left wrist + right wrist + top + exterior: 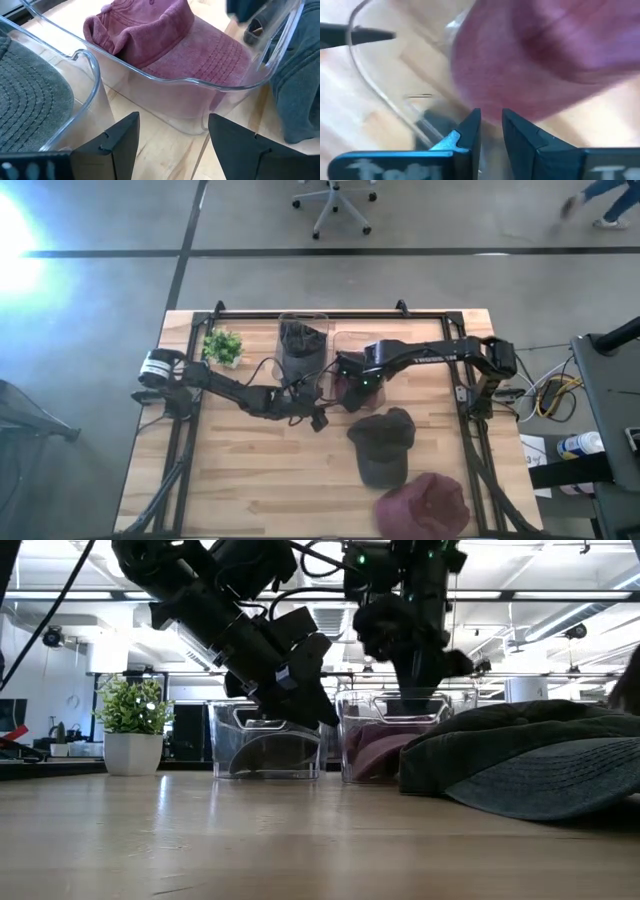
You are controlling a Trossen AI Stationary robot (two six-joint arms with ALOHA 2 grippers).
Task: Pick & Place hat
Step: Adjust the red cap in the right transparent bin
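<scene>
Two clear bins stand at the table's far middle. The left bin holds a dark grey hat. The right bin holds a maroon hat, crown up. My right gripper reaches down into the right bin. Its fingers are a narrow gap apart, just short of the blurred maroon hat; whether they touch it I cannot tell. My left gripper is open, low in front of the bins and touching nothing. A second dark grey hat and a second maroon hat lie on the table.
A small potted plant stands at the far left, beside the left bin. The loose dark grey hat lies just to the near right of the bins. The loose maroon hat lies at the near right edge. Bare wood shows across the near left.
</scene>
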